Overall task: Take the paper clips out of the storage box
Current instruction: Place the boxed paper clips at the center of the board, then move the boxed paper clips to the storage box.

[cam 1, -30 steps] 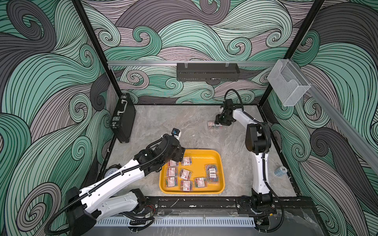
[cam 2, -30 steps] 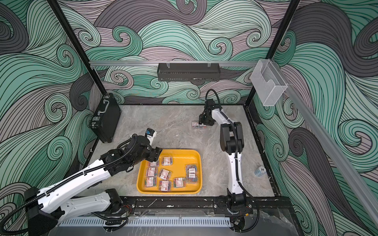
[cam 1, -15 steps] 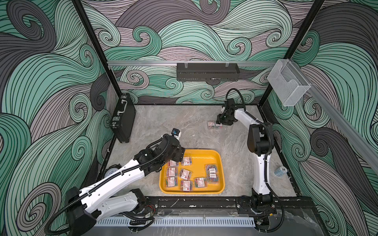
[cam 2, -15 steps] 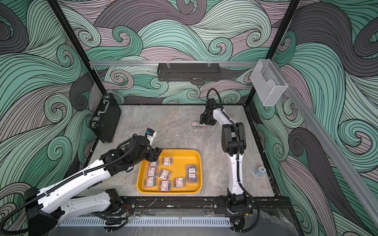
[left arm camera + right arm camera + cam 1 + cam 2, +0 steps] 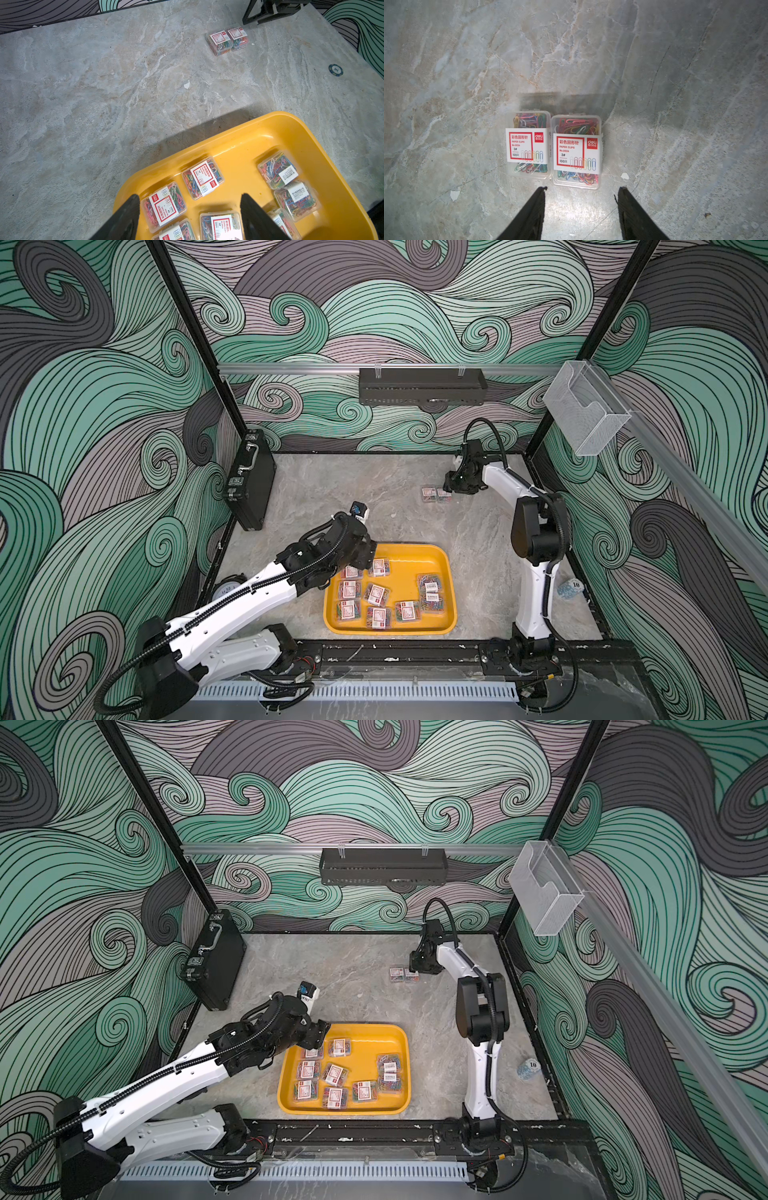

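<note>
Left gripper (image 5: pixel 189 196) spread wide, empty, over storage box (image 5: pixel 415 556) corner. Right gripper (image 5: pixel 581 188) fingers apart, empty, by two paper clips (image 5: pixel 576 151) boxes beyond storage box.

The table (image 5: pixel 332 489) is carrying the storage box (image 5: pixel 409 568) under the left gripper (image 5: pixel 190 196), two paper clip boxes (image 5: pixel 576 149) just before the right gripper (image 5: pixel 581 188).

The left arm (image 5: pixel 249 597) hides a corner of the storage box (image 5: pixel 409 562).
</note>
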